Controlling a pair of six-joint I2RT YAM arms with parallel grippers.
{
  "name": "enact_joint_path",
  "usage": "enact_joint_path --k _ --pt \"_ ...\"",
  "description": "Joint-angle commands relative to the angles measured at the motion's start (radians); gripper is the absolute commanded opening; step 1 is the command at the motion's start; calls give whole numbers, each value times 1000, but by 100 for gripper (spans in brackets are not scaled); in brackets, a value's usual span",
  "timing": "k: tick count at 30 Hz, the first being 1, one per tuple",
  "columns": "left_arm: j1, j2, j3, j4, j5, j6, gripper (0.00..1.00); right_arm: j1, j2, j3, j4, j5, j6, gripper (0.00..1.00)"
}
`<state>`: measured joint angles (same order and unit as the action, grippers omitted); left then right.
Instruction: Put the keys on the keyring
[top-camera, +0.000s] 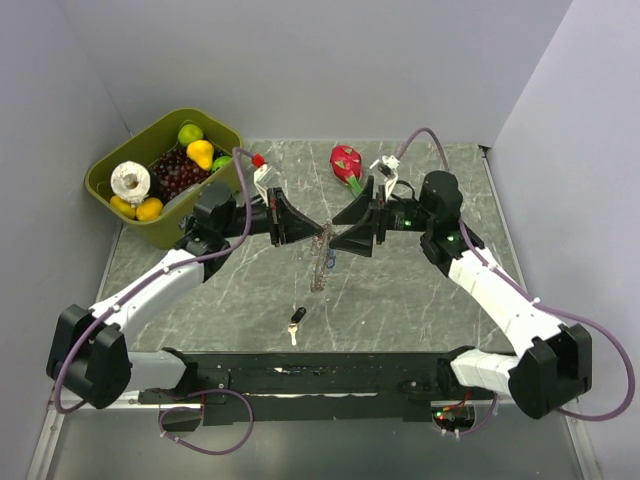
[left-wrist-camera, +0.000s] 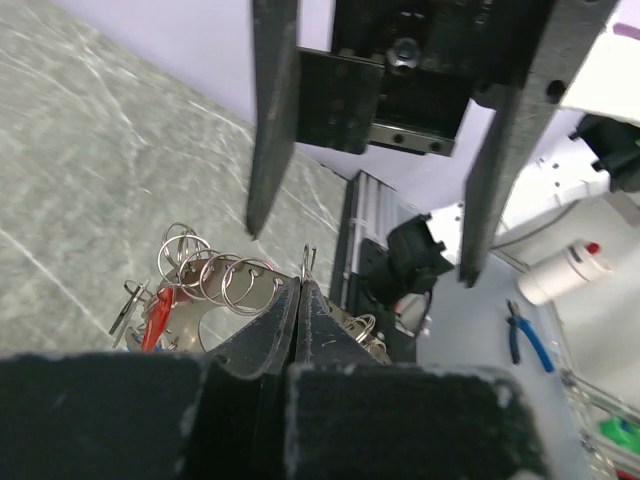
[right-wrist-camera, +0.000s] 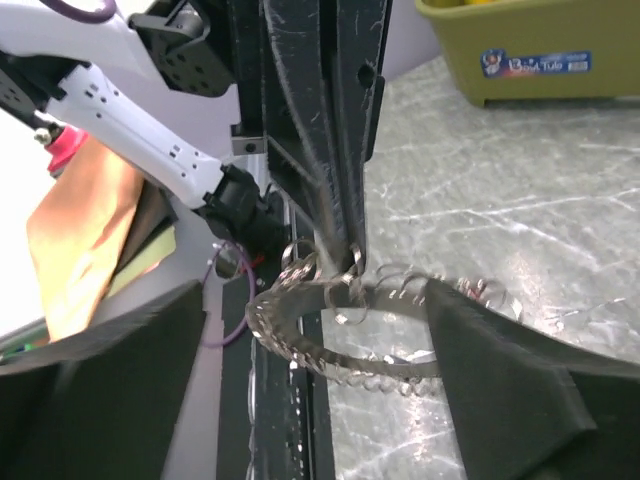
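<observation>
Marble tabletop (top-camera: 400, 295), left fingers (left-wrist-camera: 268, 335) pinching keyring (right-wrist-camera: 300, 350), right fingers (right-wrist-camera: 510, 400) spread; loose key (top-camera: 294, 322) tiny, indistinct

A grey stone-look bench (top-camera: 400, 300) has plain pale walls (top-camera: 330, 60) at nine, twelve and three o'clock.

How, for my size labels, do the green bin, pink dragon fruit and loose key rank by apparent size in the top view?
Largest: green bin
Middle: pink dragon fruit
Smallest: loose key
No two look alike, so the order is clear.
</observation>
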<state>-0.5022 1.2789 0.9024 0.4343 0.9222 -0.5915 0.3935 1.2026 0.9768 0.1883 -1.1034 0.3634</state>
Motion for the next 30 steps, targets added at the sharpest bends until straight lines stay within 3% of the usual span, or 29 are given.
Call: enact_joint_path --k 1,9,14,21,30 --pt "-6 -84 -11 20 -78 78 1 -8 -80 -9 93 42 -4 100" --pt "-9 -121 -20 -62 -105 248 1 -22 -117 11 37 77 -40 100" --pt "-19 -216 -103 38 -134 355 1 -27 -123 16 20 80 -49 100" --pt "-39 -361 -209 103 -122 647 1 -33 -126 23 7 82 -55 100" --pt "-137 -515 -362 201 -240 1001 1 -35 -107 40 0 70 -52 100"
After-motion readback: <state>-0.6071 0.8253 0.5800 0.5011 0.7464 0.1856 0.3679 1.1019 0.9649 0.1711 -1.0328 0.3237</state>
